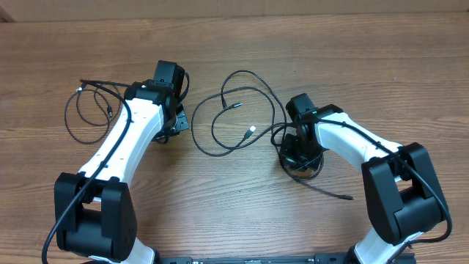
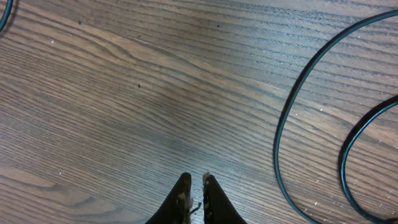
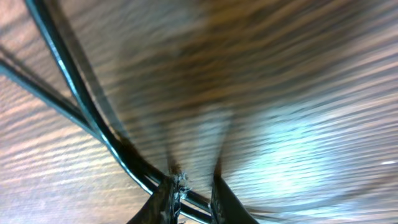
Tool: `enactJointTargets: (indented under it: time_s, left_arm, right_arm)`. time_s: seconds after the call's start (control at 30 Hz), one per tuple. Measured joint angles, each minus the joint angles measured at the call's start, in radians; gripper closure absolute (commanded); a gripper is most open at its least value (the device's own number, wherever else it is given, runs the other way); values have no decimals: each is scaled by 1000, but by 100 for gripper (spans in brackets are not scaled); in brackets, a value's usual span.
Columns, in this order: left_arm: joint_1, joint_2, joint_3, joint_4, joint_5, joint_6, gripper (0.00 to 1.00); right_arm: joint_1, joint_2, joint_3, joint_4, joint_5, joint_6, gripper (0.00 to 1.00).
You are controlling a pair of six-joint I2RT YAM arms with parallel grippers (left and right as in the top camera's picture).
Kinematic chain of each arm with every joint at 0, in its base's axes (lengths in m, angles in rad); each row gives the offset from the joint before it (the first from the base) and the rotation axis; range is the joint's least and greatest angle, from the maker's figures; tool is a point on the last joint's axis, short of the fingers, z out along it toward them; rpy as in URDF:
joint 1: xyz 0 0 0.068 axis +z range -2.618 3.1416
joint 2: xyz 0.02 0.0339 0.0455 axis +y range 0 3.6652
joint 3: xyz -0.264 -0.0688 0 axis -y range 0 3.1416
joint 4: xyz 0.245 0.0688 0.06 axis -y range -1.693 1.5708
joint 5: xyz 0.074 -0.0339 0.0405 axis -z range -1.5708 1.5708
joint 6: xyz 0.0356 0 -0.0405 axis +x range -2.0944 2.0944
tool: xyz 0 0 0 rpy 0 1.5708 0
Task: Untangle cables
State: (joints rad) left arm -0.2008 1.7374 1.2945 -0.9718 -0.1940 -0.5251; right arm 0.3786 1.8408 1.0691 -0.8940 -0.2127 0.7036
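Thin black cables lie in loose loops on the wooden table [image 1: 242, 44]. One loop [image 1: 80, 89] sits at the far left. A larger tangle with a silver-tipped plug [image 1: 251, 131] lies between the arms. My right gripper [image 1: 299, 158] presses down at the tangle's right edge. In the right wrist view two cable strands [image 3: 93, 124] run between its fingers, and the right gripper [image 3: 194, 182] is not yet shut on them. A loose cable end [image 1: 333, 193] trails to the lower right. My left gripper [image 2: 196, 182] hovers over bare wood, shut and holding nothing, with cable loops [image 2: 287, 118] to its right.
My left gripper [image 1: 170, 130] is between the far-left loop and the middle tangle. Another cord [image 2: 6, 15] crosses the top left corner of the left wrist view. Both arm bases stand along the table's near edge.
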Motion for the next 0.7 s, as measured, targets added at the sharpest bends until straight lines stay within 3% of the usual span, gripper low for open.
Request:
enactJointTargets:
  time_s: [0.33, 0.7]
  left_arm:
    - [0, 0, 0, 0, 0, 0, 90]
    - [0, 0, 0, 0, 0, 0, 90]
  right_arm:
    - [19, 8, -22, 115, -175, 3, 82]
    - [184, 12, -24, 234, -192, 37, 77]
